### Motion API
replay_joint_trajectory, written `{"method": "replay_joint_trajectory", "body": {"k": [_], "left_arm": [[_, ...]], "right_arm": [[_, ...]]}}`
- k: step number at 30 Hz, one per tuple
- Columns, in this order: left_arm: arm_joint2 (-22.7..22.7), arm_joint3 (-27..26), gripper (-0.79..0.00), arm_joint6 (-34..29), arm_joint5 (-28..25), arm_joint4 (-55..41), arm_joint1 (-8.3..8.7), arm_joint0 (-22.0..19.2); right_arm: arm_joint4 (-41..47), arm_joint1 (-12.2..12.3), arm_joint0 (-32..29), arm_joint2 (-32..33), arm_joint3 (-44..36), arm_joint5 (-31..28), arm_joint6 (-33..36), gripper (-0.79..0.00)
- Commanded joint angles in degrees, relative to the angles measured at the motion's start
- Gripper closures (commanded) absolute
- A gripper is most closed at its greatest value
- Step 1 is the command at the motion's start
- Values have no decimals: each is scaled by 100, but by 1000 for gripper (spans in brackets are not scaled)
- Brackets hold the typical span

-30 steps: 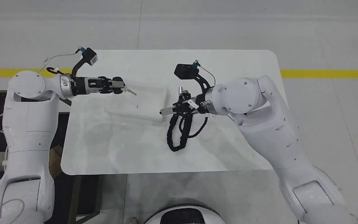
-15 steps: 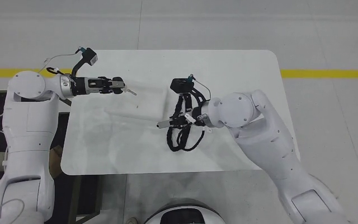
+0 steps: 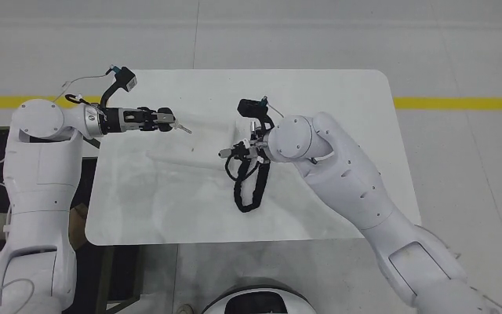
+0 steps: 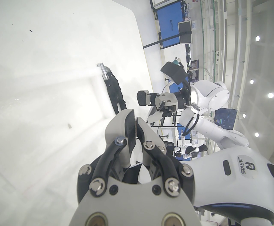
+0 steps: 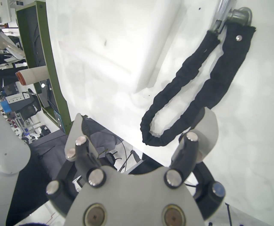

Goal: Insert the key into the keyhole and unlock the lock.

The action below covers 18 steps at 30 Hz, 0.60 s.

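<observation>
Reading the top view first, I find the left gripper (image 3: pixel 166 119) over the left part of the table (image 3: pixel 337 102), well apart from the lock (image 3: pixel 249 192). Its fingers are closed tight on the key (image 3: pixel 183 127), whose blade sticks out past the fingertips toward the table's middle. The left wrist view confirms this: the left gripper (image 4: pixel 135 116) has its pads pressed together, with a thin strip of the key (image 4: pixel 135 125) between them.

The lock (image 5: pixel 192 94) is a long loop in a black fabric sleeve. It lies flat on the table near the centre, with its metal head (image 5: pixel 237 14) at the far end of the loop. In the left wrist view, the head (image 4: pixel 103 69) is the end of the lock (image 4: pixel 114 92) farthest from the camera.

The right gripper (image 3: pixel 235 151) hangs above the head end of the lock. Its fingers are spread wide and hold nothing. In its own view, the right gripper (image 5: pixel 141 130) frames the closed end of the loop without touching it. In the top view, the right arm hides the upper part of the lock.

A flat white pad (image 5: pixel 102 49) lies just beside the lock, on the side toward the key. Its raised edge runs between the two. I cannot see the keyhole in any view.

Beyond the table's edge stand a green frame (image 5: pixel 32 42) and a white roll (image 5: pixel 32 77).
</observation>
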Motion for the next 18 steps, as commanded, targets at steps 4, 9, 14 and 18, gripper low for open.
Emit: {"method": "replay_joint_trajectory", "body": {"k": [4,9,14,18], "left_arm": [[0,0,0,0,0,0,0,0],[0,0,0,0,0,0,0,0],[0,0,0,0,0,0,0,0],[0,0,0,0,0,0,0,0]], "right_arm": [[-30,3,-3,3,-7,-13,22,-785],[28,4,-53,-31,-53,-33,24,-785],[387,107,-793,415,-696,53,-46,-785],[247,80,-1023,640,-811,166,-158,-785]]}}
